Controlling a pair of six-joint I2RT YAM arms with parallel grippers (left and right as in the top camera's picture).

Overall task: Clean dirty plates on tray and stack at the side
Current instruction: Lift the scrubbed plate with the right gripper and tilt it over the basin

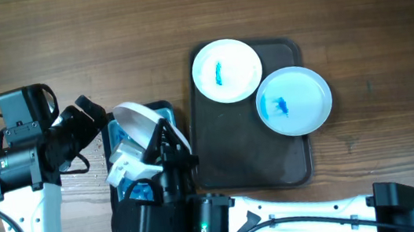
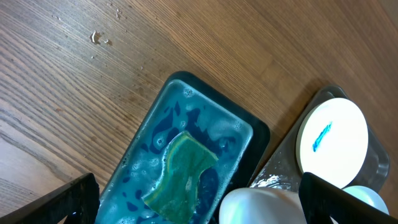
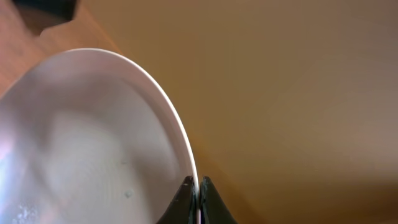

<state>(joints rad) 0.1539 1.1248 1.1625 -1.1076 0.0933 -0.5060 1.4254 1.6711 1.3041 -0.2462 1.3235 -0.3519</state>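
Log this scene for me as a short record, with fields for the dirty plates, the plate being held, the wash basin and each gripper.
dirty plates: two on the tray, left plate and right plate, both with blue smears
held plate: white held plate, tilted over the basin
basin: soapy blue water, sponge lying in it
right gripper: right gripper, fingers shut on the held plate's rim
left gripper: left gripper, open, empty, left of the basin
side stack: none visible

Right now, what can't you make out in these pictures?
- Blue soapy-water tub: overhead, mostly covered by the right arm and the tilted white round plate.
- Green sponge: overhead, hidden under that arm.
- Dirt on that plate: right wrist, blurred, cut by the frame.
- Left fingers: left wrist, only tips show, bottom edge.
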